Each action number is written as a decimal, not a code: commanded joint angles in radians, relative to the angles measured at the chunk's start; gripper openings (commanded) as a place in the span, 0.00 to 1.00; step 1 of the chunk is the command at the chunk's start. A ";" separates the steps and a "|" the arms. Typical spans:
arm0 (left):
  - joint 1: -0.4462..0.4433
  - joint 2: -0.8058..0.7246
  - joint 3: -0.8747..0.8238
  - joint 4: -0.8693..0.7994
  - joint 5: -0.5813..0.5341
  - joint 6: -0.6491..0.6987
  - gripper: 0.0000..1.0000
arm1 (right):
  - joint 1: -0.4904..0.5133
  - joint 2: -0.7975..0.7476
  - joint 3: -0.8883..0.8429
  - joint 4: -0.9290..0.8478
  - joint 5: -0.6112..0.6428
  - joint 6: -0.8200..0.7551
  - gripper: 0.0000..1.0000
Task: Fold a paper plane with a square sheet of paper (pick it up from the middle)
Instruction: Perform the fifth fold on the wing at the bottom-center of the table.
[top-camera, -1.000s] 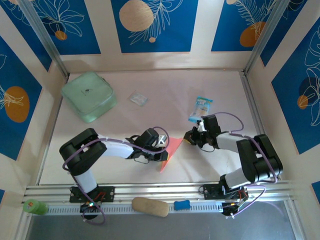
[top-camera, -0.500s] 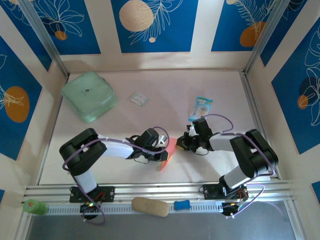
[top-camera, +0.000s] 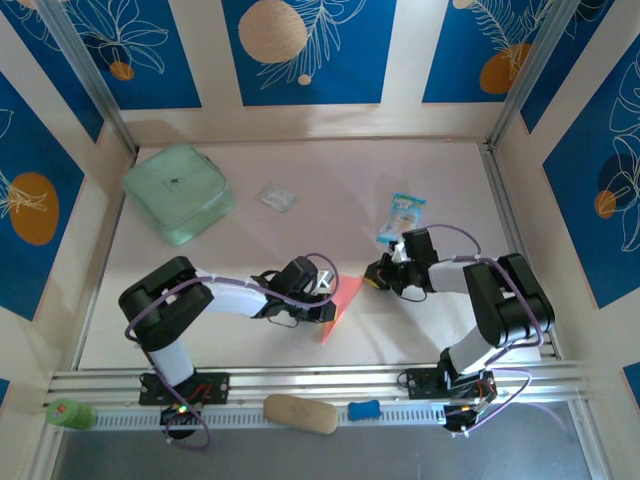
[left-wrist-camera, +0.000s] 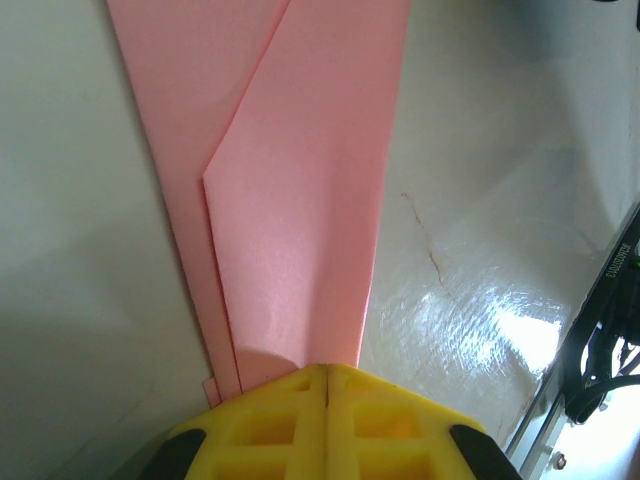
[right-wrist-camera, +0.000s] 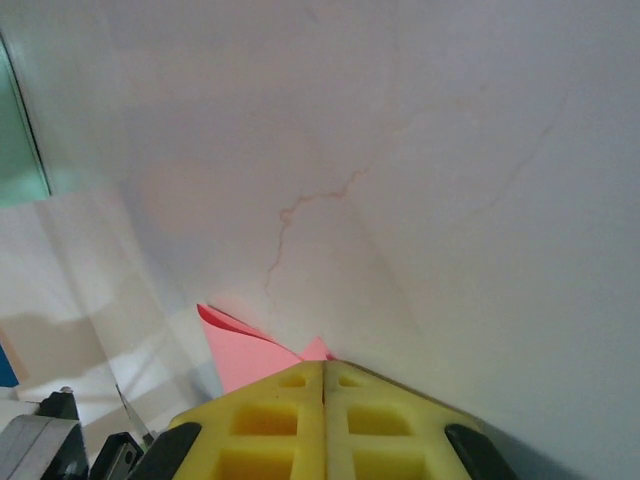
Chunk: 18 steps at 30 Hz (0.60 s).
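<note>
Your left gripper (left-wrist-camera: 328, 372) pinched shut on plane (left-wrist-camera: 300, 200); your right gripper (right-wrist-camera: 324, 366) closed, tips just beside plane's far corner

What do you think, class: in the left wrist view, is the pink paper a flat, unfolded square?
No: the pink paper shows overlapping folded layers with a slanted crease, and it tapers toward the left gripper.

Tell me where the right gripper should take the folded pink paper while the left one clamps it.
Probably the free corner nearest the right gripper, coming in low from the right. The paper lies flat on the table, and the left gripper is shut on its narrow end, so only that thin layered edge offers a bite. The right jaws are shut; open them first.
</note>
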 joint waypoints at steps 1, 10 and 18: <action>-0.001 0.037 -0.038 -0.169 -0.056 0.020 0.00 | 0.029 -0.093 0.002 -0.038 0.037 -0.004 0.06; -0.001 0.027 -0.042 -0.164 -0.060 0.018 0.00 | 0.248 -0.126 -0.021 -0.029 0.086 0.057 0.05; -0.001 0.006 -0.043 -0.150 -0.045 0.016 0.00 | 0.301 -0.018 -0.057 0.043 0.112 0.100 0.02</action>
